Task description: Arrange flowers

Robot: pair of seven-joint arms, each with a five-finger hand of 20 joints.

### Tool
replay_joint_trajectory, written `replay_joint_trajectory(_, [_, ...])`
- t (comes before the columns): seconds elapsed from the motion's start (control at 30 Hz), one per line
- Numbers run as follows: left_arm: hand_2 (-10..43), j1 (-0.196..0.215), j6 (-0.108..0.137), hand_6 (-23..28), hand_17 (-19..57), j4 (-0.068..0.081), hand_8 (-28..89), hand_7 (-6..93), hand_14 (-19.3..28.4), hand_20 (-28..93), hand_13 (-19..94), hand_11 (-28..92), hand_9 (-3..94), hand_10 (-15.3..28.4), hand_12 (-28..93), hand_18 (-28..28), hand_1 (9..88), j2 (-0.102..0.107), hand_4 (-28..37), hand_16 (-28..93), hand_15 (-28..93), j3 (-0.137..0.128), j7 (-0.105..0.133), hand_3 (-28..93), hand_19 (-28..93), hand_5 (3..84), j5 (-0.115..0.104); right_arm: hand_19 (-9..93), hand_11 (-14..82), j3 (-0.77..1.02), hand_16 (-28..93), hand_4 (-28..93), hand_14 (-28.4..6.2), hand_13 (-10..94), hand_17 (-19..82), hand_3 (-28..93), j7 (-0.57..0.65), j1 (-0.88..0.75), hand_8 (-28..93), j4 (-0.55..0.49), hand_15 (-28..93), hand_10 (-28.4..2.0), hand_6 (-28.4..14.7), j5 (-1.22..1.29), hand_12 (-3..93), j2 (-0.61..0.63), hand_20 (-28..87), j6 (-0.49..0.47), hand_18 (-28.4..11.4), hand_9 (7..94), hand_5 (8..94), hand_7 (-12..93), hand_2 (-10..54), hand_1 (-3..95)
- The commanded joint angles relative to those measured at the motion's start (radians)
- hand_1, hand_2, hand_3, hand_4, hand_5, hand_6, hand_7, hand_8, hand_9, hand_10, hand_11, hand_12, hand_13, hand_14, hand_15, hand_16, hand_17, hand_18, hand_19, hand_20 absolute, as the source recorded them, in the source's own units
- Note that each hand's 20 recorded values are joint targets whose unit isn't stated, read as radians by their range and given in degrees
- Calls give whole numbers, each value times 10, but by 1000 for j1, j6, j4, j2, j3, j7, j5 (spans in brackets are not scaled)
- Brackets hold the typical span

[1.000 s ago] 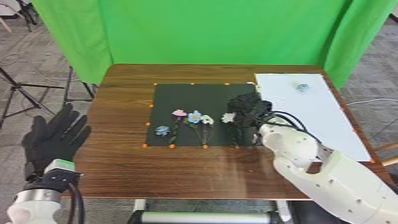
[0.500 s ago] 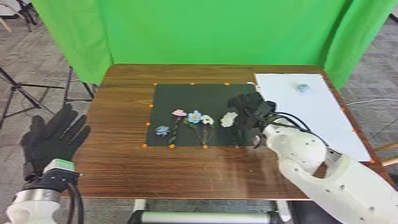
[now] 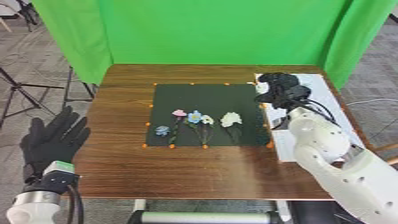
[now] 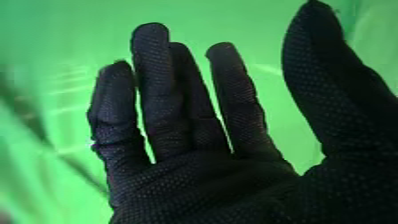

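While the large white flower [image 3: 231, 119] is lying on the dark mat [image 3: 200, 97], left of the right hand [image 3: 286, 90] and nearer the robot, four more are keeping it company. Going farther left from that hand: small white flower [image 3: 207, 119], light blue flower [image 3: 195, 116], pink flower [image 3: 179, 113], then the darker blue bloom [image 3: 162, 131], sitting a little apart.

Right hand is standing over the white sheet [image 3: 282, 150], released, fingers straight and thumb well apart in the wrist view. Left hand [image 3: 53, 142] is waiting well away, beyond the table's [image 3: 178, 172] left side, fingers straight too. Green curtain [image 3: 213, 35] is hanging beyond both.

Progress: five are resting on the mat, so the layout is looking mostly done, by my judgement. A pale blue piece was lying on the sheet earlier; it is probably the one remaining. The glove is covering that area, so I can't fairly tell whether it is being touched.

Change: right hand is moving from the mat, beside the large white flower, outward to the sheet. That bloom, partly covered at first, is now lying fully exposed; the other four are keeping their places.
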Motion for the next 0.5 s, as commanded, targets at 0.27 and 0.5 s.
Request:
replay_joint_trajectory(0.27, [96,3,2,77,-72,-5,-96,159,145,92,182,209,275,143,109,130,260,0,-283,-73,353,15,17,688,290,366,-12,712,122,-43,125,-264,-179,285,213,817,128,230,-127,293,448,-194,-69,184,150,-11,324,-84,-205,357,379,168,-9,268])
replay_joint_trajectory(0.5, [98,-1,1,77,-73,-1,-97,159,144,93,189,211,276,144,108,132,262,-3,-283,-76,363,25,16,687,297,366,-12,710,111,-83,113,-261,-182,267,205,819,122,290,-118,368,440,-185,-71,203,145,3,314,-185,-206,334,368,164,-21,279])
